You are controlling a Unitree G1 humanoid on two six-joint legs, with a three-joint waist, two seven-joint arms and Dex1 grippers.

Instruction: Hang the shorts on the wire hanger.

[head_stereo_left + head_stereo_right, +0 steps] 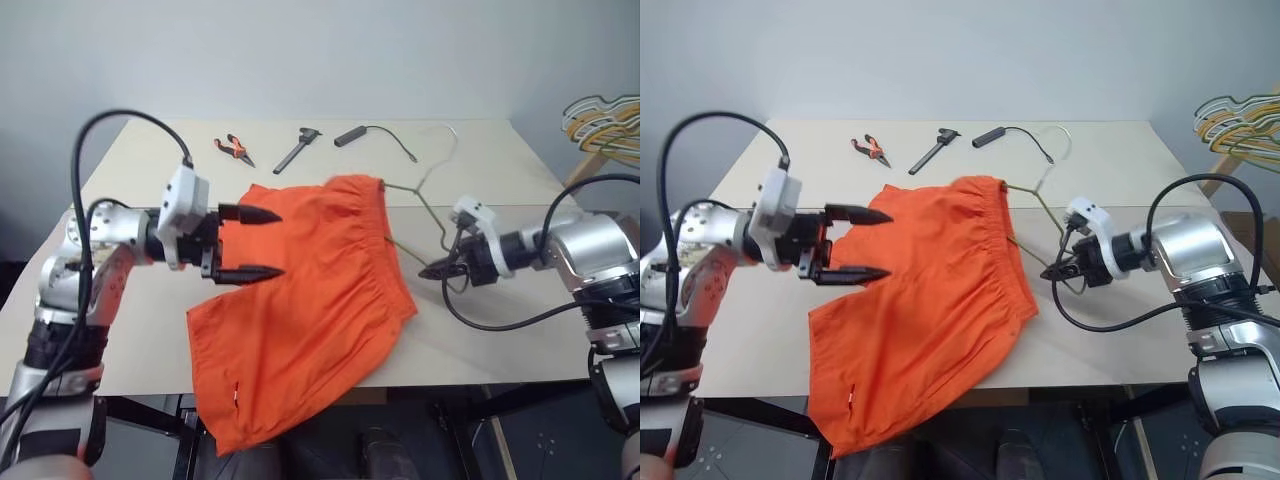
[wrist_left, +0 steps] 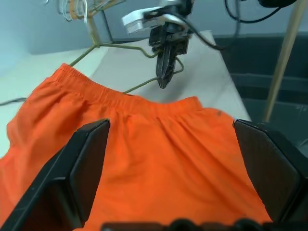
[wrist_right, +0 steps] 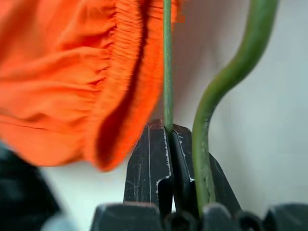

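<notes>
The shorts lie spread on the pale surface, bright orange, waistband toward the robot's right and the legs running toward the near edge, where one leg hangs over the edge. The gathered elastic waistband runs along the side facing the right arm. The wire hanger lies just beside that waistband, thin and dull grey-olive; one arm of its triangle disappears under the far corner of the shorts, and its hook curves away toward the far side of the surface.

The right pincer is closed on the wire hanger: in the right wrist view the two black fingers are pressed together with a straight run of the wire pinched between them, while a second, curved strand of the same wire passes alongside the fingers. The waistband sits right next to this grip.

The left pincer hovers above the shorts near their far left part, its two black fingers spread wide with nothing between them; from the left wrist view the orange cloth lies below the gap.

Farther back on the surface lie orange-handled pliers, a dark caliper-like tool and a black cylinder with a cable. Off the surface at far right, a bunch of yellow and pale hangers hangs on a wooden stand
</notes>
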